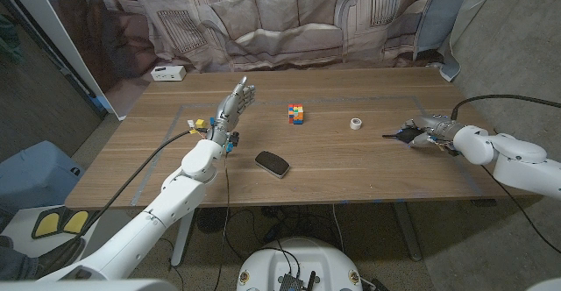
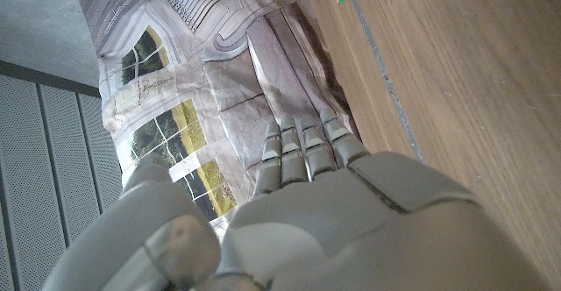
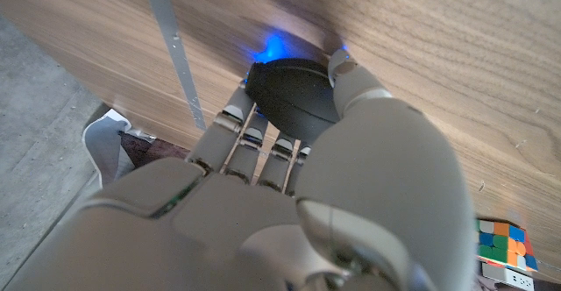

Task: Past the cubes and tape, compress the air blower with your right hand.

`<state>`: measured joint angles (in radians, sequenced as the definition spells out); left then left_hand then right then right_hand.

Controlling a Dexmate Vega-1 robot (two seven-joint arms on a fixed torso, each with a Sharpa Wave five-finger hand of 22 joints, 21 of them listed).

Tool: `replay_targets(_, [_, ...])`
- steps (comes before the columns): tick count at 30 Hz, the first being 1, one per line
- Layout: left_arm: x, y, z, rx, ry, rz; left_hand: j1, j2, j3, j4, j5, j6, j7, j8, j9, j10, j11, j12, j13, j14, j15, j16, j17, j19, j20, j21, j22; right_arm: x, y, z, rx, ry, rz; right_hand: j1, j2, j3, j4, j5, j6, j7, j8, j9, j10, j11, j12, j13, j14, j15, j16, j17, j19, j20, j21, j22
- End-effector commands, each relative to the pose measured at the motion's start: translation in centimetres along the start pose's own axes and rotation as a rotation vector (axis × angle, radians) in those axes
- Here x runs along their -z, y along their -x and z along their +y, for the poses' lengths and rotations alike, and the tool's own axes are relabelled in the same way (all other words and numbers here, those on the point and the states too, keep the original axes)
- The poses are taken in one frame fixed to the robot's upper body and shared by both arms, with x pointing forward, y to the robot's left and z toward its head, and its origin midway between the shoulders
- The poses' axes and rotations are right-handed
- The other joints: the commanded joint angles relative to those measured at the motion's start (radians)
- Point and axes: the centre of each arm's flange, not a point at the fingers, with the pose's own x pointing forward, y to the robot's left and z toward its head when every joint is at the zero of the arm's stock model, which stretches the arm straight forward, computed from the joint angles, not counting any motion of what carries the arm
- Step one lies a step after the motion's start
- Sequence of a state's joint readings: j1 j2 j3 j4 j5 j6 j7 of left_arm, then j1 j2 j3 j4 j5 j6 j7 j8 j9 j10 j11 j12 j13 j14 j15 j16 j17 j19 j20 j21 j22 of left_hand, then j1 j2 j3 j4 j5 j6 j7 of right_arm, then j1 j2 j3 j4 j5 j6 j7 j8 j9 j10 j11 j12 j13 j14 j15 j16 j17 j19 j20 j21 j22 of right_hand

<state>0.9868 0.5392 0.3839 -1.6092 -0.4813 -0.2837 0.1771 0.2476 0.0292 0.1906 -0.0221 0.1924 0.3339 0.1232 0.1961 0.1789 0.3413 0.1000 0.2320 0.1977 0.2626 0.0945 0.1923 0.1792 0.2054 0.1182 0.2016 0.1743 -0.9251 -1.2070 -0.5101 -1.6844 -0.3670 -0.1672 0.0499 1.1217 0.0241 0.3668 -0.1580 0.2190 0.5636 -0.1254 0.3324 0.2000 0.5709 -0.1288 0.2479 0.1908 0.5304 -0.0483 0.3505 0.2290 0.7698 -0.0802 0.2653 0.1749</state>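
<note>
The right hand sits at the right of the head view, low on the worktop, with its fingers wrapped around the black air blower. From the wrist camera the rounded black bulb is held between the fingers and the thumb, touching the wood, with a blue glow on the surface just past it. In the head view the blower shows as a black bulb partly hidden by the fingers, with a dark tip poking out at the left side of the hand.

Left of that hand, well apart from it, a small white roll of tape stands on the wood, and further left again is the Rubik's cube, near the middle of the frame. Below and left of the cube lies a flat black oval object.

The left hand is raised left of centre, empty, its fingers straight and together, palm upright. Its wrist camera shows the fingers pointing at a printed cloth backdrop. A white box rests at the worktop's upper left corner.
</note>
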Motion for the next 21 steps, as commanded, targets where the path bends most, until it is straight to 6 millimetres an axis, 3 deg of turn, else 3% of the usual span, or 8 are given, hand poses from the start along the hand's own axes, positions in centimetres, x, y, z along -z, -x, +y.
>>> replay_targets(1, [0.13,-0.44,-0.05,0.009,0.003,0.004,0.001,0.007,0.002,-0.004,0.0,0.011,-0.003,-0.002,0.005,0.007,-0.002,-0.006,0.006,0.01,-0.001,-0.002,0.002,0.014,-0.001,-0.003,0.005,0.01,0.13,0.16,0.038,-0.014,-0.004,0.015,0.009,-0.01,0.003,-0.005,0.037,0.001,0.011,-0.001,0.037,-0.002,0.01,0.003,0.042,-0.126,0.019,0.007,0.036,-0.047,0.017,0.003])
replay_targets(9, [0.14,-0.62,-0.04,0.01,0.005,0.003,0.001,0.008,0.002,-0.005,0.0,0.012,-0.002,-0.002,0.005,0.006,-0.003,-0.007,0.006,0.011,-0.001,-0.002,0.002,0.014,0.0,-0.002,0.005,0.0,0.38,0.12,0.056,-0.021,0.006,0.017,0.017,-0.012,0.005,-0.009,0.065,0.007,0.016,-0.002,0.068,0.003,0.012,0.002,0.084,-0.137,0.031,0.008,0.076,-0.055,0.03,0.004])
replay_targets(21, [0.49,-0.77,0.11,0.01,0.015,0.002,0.001,0.009,0.002,-0.006,0.0,0.012,-0.002,-0.002,0.005,0.007,-0.005,-0.007,0.006,0.012,0.0,-0.001,0.002,0.015,0.001,-0.003,0.005,0.03,0.91,-0.09,0.077,-0.056,0.019,0.019,0.022,-0.017,0.006,-0.012,0.074,0.014,0.014,-0.002,0.077,0.013,0.009,0.002,0.098,-0.139,0.037,0.013,0.091,-0.056,0.035,0.004])
